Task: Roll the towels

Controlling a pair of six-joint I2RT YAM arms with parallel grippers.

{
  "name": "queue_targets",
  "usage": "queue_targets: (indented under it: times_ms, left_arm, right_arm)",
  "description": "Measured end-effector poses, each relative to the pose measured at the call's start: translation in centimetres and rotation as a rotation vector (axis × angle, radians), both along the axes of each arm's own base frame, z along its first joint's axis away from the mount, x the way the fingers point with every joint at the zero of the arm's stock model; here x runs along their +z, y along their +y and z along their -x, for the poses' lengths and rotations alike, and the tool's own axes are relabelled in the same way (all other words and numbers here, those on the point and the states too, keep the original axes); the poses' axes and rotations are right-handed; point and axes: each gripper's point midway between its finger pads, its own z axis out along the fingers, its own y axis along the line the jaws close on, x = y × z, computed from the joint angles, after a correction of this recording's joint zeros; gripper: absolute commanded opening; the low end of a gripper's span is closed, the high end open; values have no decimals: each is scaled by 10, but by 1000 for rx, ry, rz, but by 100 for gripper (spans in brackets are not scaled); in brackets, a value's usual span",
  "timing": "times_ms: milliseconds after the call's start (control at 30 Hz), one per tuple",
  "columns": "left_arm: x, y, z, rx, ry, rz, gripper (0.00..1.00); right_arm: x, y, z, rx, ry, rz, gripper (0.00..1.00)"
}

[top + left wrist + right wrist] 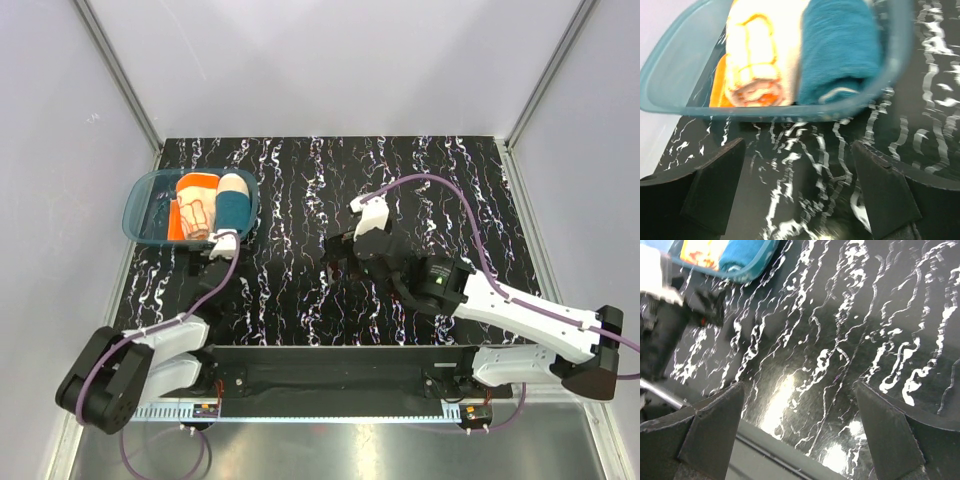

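Observation:
Both towels lie rolled side by side in the translucent blue tray (142, 200) at the table's back left. The orange towel (196, 208) shows its cream reverse and spiral end (757, 60). To its right lies the teal-blue towel (234, 203), also a roll (837, 45). My left gripper (222, 240) hovers just in front of the tray's near rim (790, 112); in the left wrist view this gripper (797, 150) is open and empty over the table. My right gripper (338, 258) is near the table's middle, open and empty (800, 387) above the marbled surface.
The black table (400, 170) has white marbling. Grey walls and metal frame posts (120, 75) enclose it. The right wrist view shows the left arm's wrist (662, 320), the tray's corner (740, 270) and the table's near metal edge (770, 450).

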Motion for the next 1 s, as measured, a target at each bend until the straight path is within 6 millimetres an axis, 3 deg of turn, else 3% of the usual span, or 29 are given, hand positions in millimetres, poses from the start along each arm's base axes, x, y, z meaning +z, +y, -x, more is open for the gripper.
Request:
queue_targets:
  times_ms: [100,167,300,400,500,667,1000]
  left_arm:
    - [-4,9,-11,-3,12,27,93]
    - [3,10,-25,-9,2,25,99]
    - [9,19,-38,-3,-49,44,99]
    - [10,38,-41,23,-63,75,99]
    - [14,45,-43,12,-99,110,99]
    - [-4,38,-35,-52,-86,132,99]
    - [2,39,-41,-47,-109,170,99]
  right_arm:
    - [-3,5,4,30,19,-4,100]
    - [-3,7,7,45,26,-10,100]
    - [-4,7,9,58,30,-17,100]
    - [-6,6,11,67,27,-28,100]
    - [-6,8,13,86,25,-34,100]
    - [0,18,15,123,18,-65,99]
    - [-16,49,-3,107,3,-76,100]
